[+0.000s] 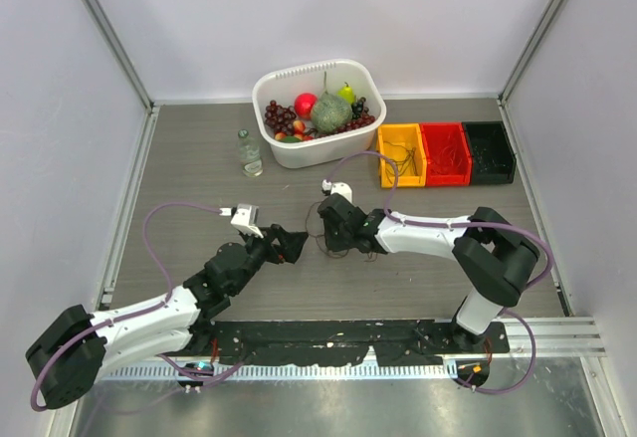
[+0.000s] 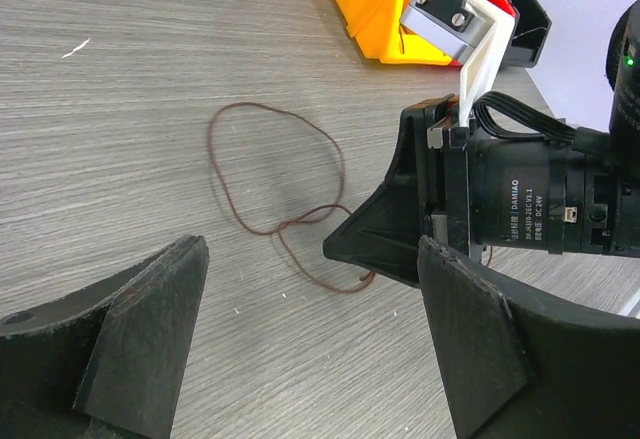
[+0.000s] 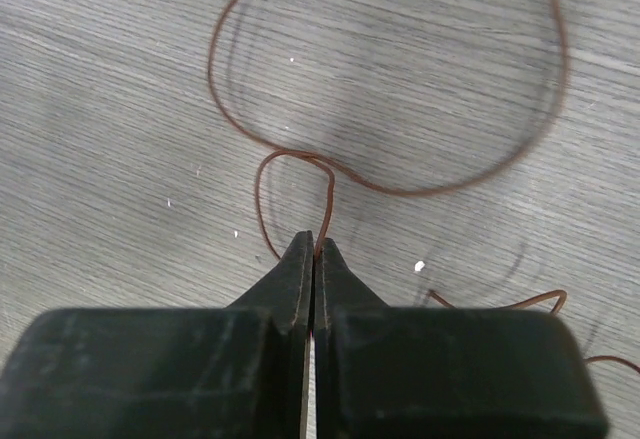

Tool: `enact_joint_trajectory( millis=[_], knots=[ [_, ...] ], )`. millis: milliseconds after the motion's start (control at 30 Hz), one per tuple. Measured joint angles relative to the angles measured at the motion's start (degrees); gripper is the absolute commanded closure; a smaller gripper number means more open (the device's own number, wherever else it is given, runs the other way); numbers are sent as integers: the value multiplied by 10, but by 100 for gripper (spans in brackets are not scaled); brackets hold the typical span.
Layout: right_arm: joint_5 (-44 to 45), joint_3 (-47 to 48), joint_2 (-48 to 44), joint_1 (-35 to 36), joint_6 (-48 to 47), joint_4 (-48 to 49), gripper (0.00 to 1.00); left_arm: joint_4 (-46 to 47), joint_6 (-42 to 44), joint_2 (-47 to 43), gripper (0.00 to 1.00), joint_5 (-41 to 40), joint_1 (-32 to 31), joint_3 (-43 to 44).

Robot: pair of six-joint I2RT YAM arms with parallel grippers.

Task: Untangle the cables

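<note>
One thin red-brown cable point(image 2: 290, 224) lies on the wooden table in a loose loop that crosses itself. It shows faintly in the top view point(image 1: 317, 248) and close up in the right wrist view point(image 3: 322, 199). My right gripper point(image 3: 316, 241) is shut on a strand of this cable just below the crossing, low over the table; it also shows in the top view point(image 1: 323, 230) and in the left wrist view point(image 2: 350, 244). My left gripper point(image 2: 312, 259) is open and empty, facing the right one a short way from the cable point(image 1: 291, 243). No black wire shows.
A yellow bin point(image 1: 402, 154), a red bin point(image 1: 445, 152) and a black bin point(image 1: 490, 150) stand in a row at the back right. A white basket point(image 1: 320, 71) of fruit stands at the back, with a small glass bottle point(image 1: 250, 152) to its left.
</note>
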Motion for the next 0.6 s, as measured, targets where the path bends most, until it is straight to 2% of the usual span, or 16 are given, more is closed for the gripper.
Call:
enact_joint_trajectory(
  millis=[133, 267, 333, 400, 533, 600],
  knots=[
    [10, 0, -5, 0, -3, -4, 99, 4, 0, 0, 11, 0, 0, 0],
    [25, 2, -50, -2, -11, -23, 99, 6, 0, 0, 11, 0, 0, 0],
    [24, 9, -74, -7, -14, -29, 95, 7, 0, 0, 11, 0, 0, 0],
    [14, 22, -85, -13, -17, -29, 71, 7, 0, 0, 11, 0, 0, 0],
    [-22, 37, -68, -20, -29, -23, 50, 7, 0, 0, 12, 0, 0, 0],
    [-39, 37, -48, -21, -35, -21, 43, 7, 0, 0, 12, 0, 0, 0]
  ],
)
